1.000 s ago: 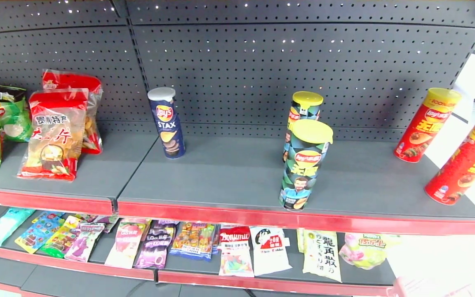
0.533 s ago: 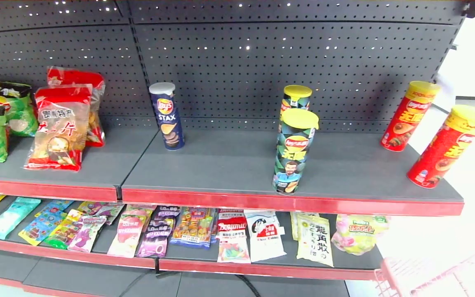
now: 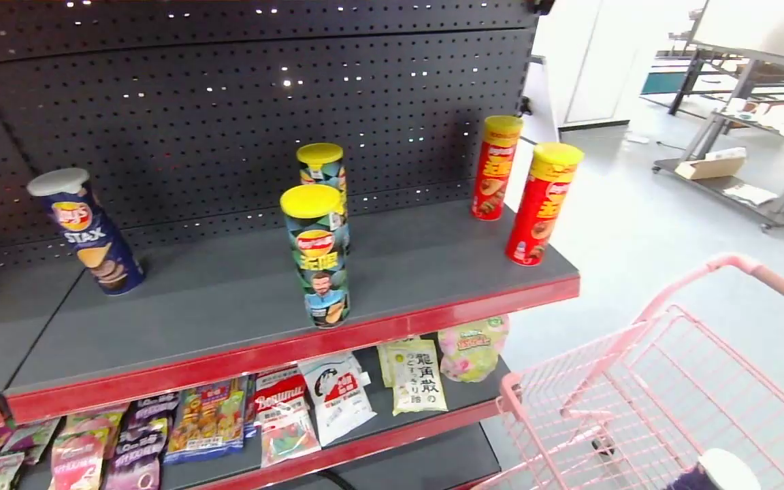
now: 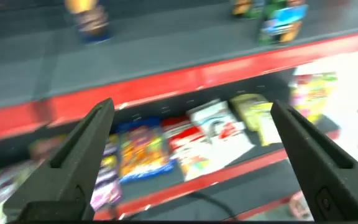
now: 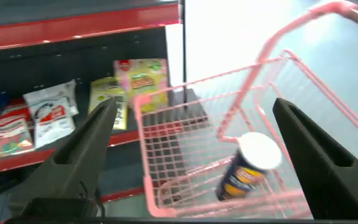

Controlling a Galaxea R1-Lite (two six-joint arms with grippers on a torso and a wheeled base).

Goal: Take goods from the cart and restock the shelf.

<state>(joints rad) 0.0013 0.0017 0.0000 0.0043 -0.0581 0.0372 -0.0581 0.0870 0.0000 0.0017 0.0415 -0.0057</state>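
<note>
A pink wire cart (image 3: 637,381) stands to the right of the shelf, and a dark blue can with a white lid (image 3: 719,473) lies in it. In the right wrist view my right gripper (image 5: 192,104) is open above the cart (image 5: 229,124), with the can (image 5: 250,165) beyond its fingers. The grey shelf with a red edge (image 3: 297,340) holds a blue can (image 3: 89,231), two green cans with yellow lids (image 3: 317,255) and two red cans (image 3: 542,204). My left gripper (image 4: 192,104) is open in front of the shelf's red edge (image 4: 166,84), holding nothing.
Snack bags (image 3: 337,401) lie in a row on the lower shelf, also seen as bags (image 4: 216,130) in the left wrist view. A metal rolling table (image 3: 739,170) stands far off on the pale floor at the right. The cart stands right by the shelf end.
The head camera has swung to the right, so the shelf's left part has left the picture and the cart has come in. The goods on the shelf have not moved.
</note>
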